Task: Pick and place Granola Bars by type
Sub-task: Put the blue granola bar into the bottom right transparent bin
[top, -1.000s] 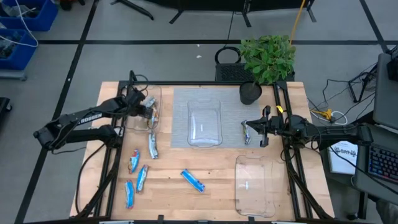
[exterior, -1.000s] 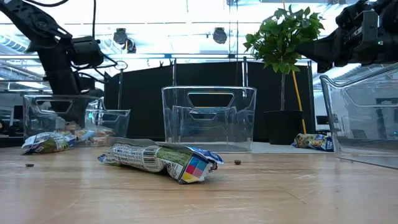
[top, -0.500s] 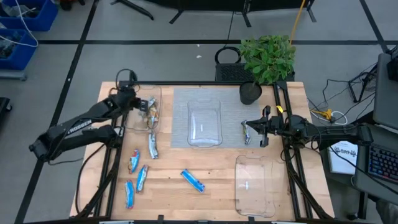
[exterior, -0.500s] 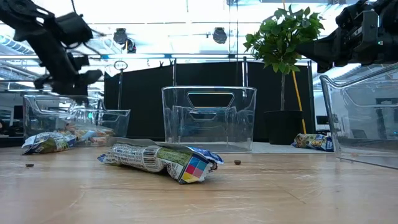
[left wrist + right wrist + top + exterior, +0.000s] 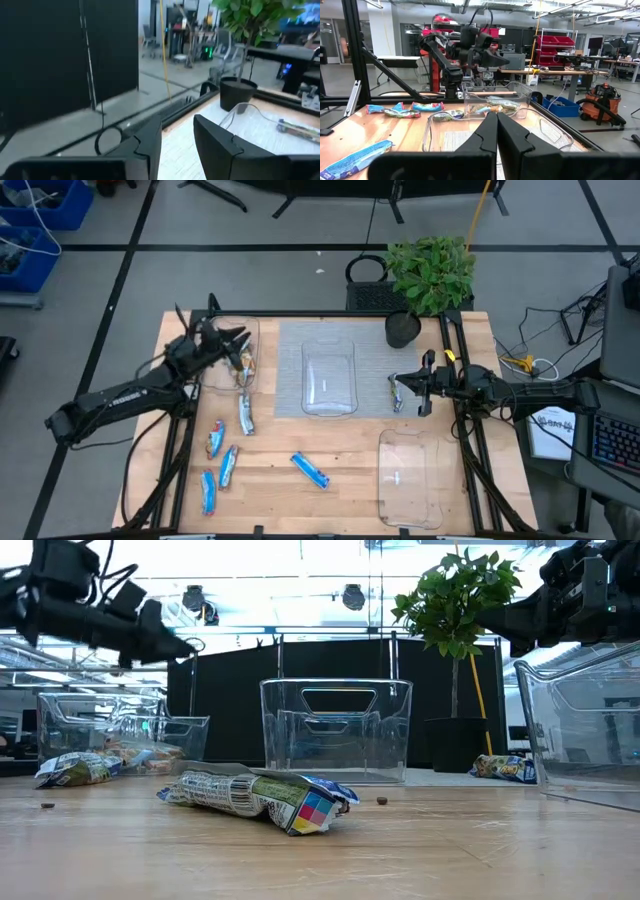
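My left hand (image 5: 232, 340), fingers apart and seemingly empty, hangs over the clear plastic left tray (image 5: 213, 375); my right hand (image 5: 408, 391), fingers together, waits; shiny blue wrapped granola bars (image 5: 309, 470) on the wooden worktop (image 5: 340, 480) may skid when gripped.

My wooden table (image 5: 350, 480) carries a grey mat (image 5: 375, 370) at twelve o'clock, three clear trays (image 5: 329, 376), and scattered Granola Bars (image 5: 310, 470).
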